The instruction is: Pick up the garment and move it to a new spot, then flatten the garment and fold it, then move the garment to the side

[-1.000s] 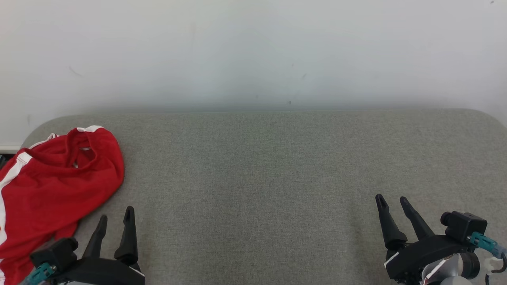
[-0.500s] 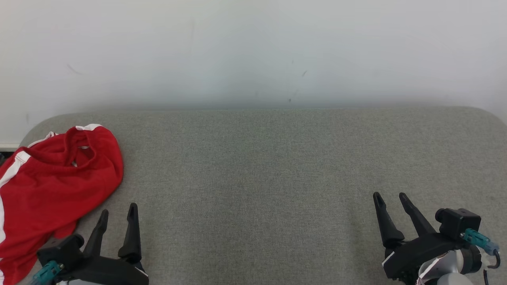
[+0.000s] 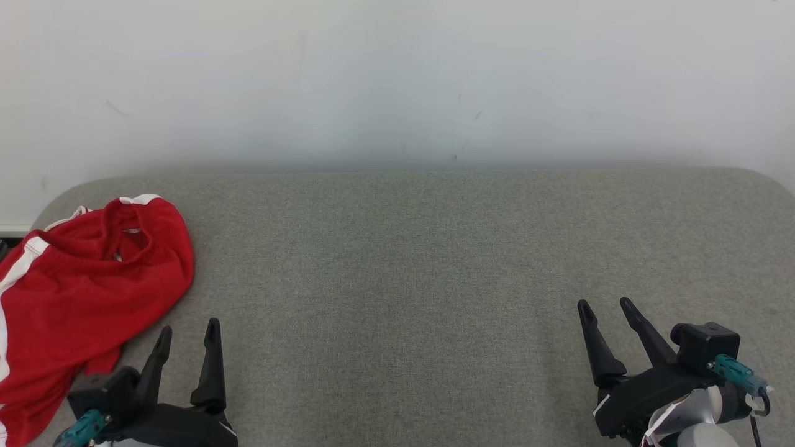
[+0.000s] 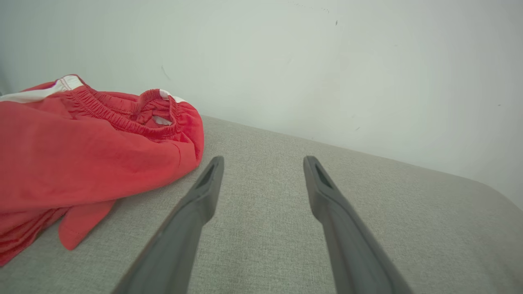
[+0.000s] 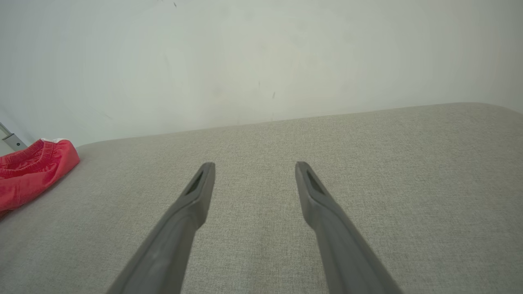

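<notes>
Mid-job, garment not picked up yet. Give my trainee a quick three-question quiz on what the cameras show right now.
1. True or false: the right gripper is gripping the red garment.
2. Which is nearer the red garment? A: left gripper. B: right gripper.
3. Fill in: the jaws of both grippers stand ____.

Key: 1 false, it is apart from the garment and holds nothing; 2 A; 3 open.

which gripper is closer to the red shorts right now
Left. The left gripper sits open just beside the red shorts, near their lower edge, not touching. The right gripper, also open, is far across the grey table.
</notes>
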Controlling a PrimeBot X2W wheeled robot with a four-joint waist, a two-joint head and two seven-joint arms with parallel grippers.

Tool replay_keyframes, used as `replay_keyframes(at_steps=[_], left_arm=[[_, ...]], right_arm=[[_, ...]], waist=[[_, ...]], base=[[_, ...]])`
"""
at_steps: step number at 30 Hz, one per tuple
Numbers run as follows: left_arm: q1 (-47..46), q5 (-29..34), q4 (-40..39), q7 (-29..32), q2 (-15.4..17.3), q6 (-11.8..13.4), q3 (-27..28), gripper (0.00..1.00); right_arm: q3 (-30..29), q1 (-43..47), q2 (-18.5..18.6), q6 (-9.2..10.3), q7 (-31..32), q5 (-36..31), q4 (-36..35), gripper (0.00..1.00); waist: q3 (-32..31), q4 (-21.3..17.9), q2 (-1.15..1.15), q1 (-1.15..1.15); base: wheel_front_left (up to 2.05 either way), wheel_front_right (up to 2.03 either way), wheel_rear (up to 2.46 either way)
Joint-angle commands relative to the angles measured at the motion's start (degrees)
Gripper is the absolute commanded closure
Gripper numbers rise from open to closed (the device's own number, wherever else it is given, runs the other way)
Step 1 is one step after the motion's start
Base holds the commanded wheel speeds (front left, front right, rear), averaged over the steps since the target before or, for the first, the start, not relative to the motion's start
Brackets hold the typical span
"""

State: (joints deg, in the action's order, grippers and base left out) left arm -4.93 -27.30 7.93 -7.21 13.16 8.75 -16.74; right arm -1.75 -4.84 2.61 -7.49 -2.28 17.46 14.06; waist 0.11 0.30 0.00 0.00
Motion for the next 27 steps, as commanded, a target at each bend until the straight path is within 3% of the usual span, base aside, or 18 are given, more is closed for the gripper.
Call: replay_keyframes(at_steps=[1,27], left_arm=[[-0.3,0.9,-0.3,-0.4,0.6,0.3,-0.2,0.0],[0.1,-0.6,0.5,1.0,0.8,1.2,-0.7,0.0]], right_arm=[[0.1,-0.6,0.4,0.0,-0.4,-1.2,0.0,0.0],[0.9,-0.9,0.5,0.01,-1.0,-1.1,1.5,0.0]], waist=[[0.0,0.0,0.0,0.0],[-0.4,0.6,0.0,0.0]], base=[[0.0,0.0,0.0],[0.0,0.0,0.0]])
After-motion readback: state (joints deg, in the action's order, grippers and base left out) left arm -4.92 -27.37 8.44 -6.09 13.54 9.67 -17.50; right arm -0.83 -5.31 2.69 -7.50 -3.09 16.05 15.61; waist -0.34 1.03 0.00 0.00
